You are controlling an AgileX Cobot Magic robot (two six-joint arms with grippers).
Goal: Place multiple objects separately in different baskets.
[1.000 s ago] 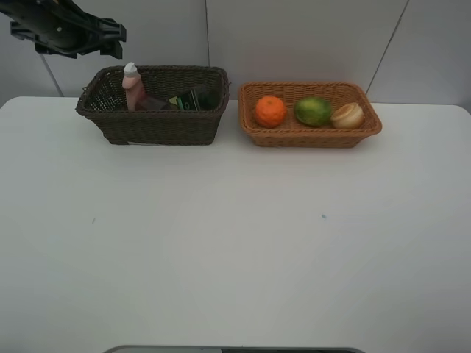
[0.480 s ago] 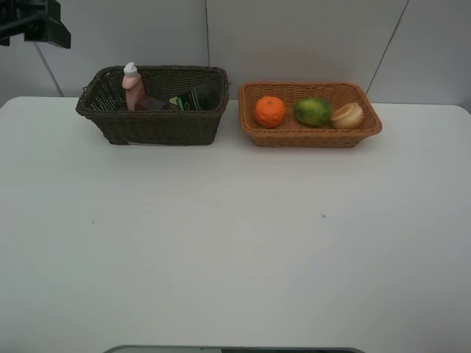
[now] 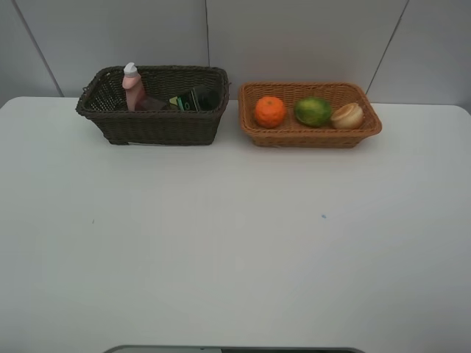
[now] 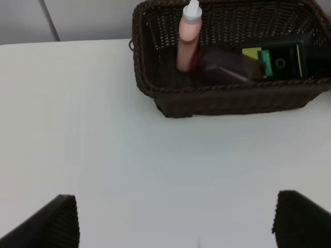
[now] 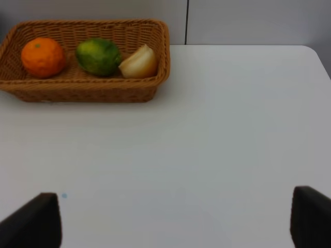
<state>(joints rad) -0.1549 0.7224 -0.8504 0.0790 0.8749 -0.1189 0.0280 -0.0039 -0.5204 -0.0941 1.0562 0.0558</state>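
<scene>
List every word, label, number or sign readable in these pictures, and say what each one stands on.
No text can be read.
Dark green pump bottle in the dark brown basket: a yellow and green label with a small ring mark, its print too blurred to read.
Slim pink bottle: no lettering visible.
Orange-tan basket and the fruit: no writing.

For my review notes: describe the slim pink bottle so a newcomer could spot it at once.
Find the dark brown wicker basket on the table's far left. The slim pink bottle stands upright at its left end, white-capped, while the dark green pump bottle beside it lies down.
</scene>
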